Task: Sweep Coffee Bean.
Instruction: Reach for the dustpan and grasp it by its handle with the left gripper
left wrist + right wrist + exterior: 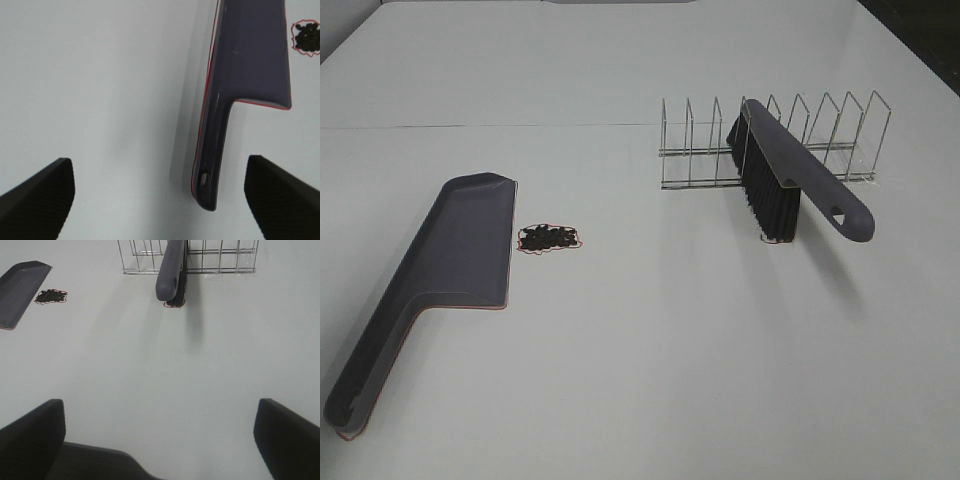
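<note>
The coffee beans (550, 238) are gathered in a small dark cluster on the white table (670, 360), just beside the right edge of the grey dustpan (460, 250), which is laid flat at the left. The brush (800, 172) is propped in the wire rack (695, 153), well apart from the beans, with its bristles turned down toward the table. The left pincer (159, 165) is held wide apart near the dustpan's handle, with nothing gripped. The right pincer (160, 402) is likewise spread apart over the table, with nothing between its fingers.
</note>
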You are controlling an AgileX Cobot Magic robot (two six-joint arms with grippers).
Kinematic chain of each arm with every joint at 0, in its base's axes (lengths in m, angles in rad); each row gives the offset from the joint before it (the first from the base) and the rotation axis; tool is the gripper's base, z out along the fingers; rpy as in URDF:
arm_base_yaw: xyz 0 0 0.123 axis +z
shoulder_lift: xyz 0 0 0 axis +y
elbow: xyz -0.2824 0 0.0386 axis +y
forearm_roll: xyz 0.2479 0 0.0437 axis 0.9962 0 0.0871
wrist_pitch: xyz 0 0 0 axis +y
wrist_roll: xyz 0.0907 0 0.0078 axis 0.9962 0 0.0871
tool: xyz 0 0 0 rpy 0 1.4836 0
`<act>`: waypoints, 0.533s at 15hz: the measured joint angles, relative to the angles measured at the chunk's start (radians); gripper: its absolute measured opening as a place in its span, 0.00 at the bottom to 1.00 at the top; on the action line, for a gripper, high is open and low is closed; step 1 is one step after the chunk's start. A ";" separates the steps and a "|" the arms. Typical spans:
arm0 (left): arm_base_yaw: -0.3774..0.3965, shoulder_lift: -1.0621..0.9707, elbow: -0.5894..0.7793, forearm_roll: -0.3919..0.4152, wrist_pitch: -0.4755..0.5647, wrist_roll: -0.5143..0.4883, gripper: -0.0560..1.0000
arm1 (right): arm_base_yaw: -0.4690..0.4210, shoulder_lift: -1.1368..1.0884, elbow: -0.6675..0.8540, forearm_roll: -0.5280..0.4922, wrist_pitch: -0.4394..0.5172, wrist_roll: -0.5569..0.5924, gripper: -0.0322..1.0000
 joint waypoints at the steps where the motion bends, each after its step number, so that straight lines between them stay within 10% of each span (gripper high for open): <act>1: 0.000 0.049 0.000 -0.029 0.001 0.014 0.85 | 0.000 0.000 0.000 0.000 0.000 0.000 0.95; 8: 0.000 0.269 -0.002 -0.077 0.015 0.023 0.85 | 0.000 0.000 0.000 0.000 0.000 0.000 0.95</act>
